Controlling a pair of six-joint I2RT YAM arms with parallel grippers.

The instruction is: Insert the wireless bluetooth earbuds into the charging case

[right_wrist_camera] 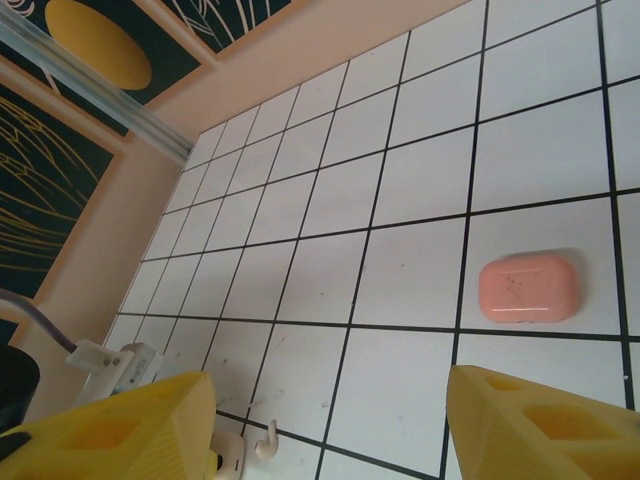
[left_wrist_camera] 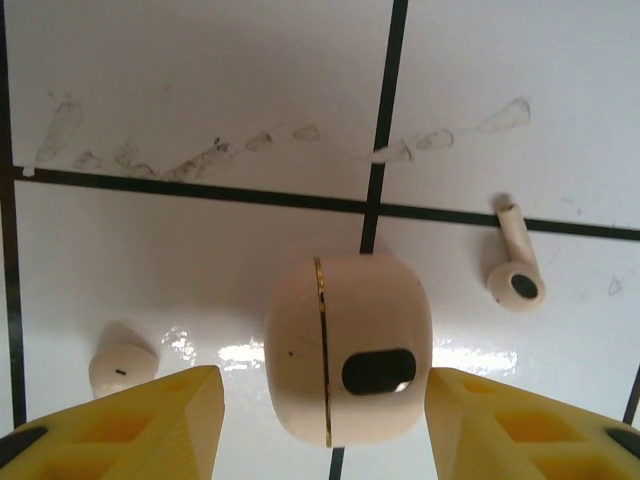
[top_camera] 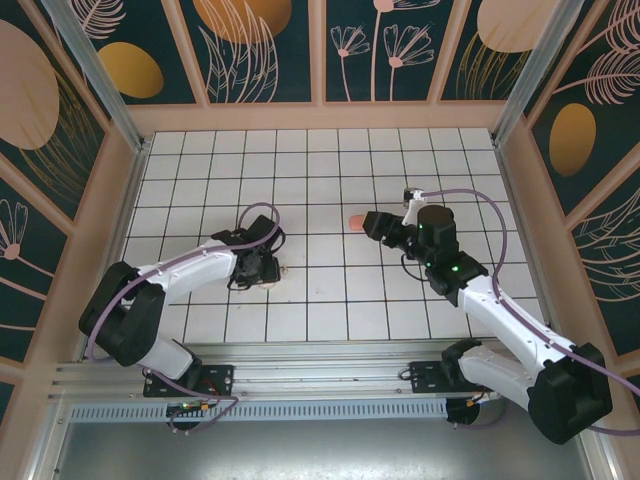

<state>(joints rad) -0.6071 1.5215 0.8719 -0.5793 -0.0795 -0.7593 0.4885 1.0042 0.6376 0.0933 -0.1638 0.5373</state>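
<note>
**Operator:** Report the left gripper [left_wrist_camera: 320, 385].
**Technician:** Partly open. Its yellow fingers [left_wrist_camera: 150, 420] flank the closed cream charging case [left_wrist_camera: 348, 360] at lower centre of the left wrist view.
**Operator:** Earbud positions?
**Technician:** One cream earbud [left_wrist_camera: 517, 270] lies right of that case, stem toward the top. A second cream earbud [left_wrist_camera: 122, 365] sits at lower left, just beside a finger.
**Operator:** And the right gripper [right_wrist_camera: 328, 385]?
**Technician:** Partly open, holding nothing. The pink charging case [right_wrist_camera: 528, 288] lies closed on the tiled floor [right_wrist_camera: 420, 180], centre right of the right wrist view.

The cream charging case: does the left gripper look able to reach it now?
Probably yes: the left gripper is open, with the cream charging case between its fingers and nothing in the way.
</note>
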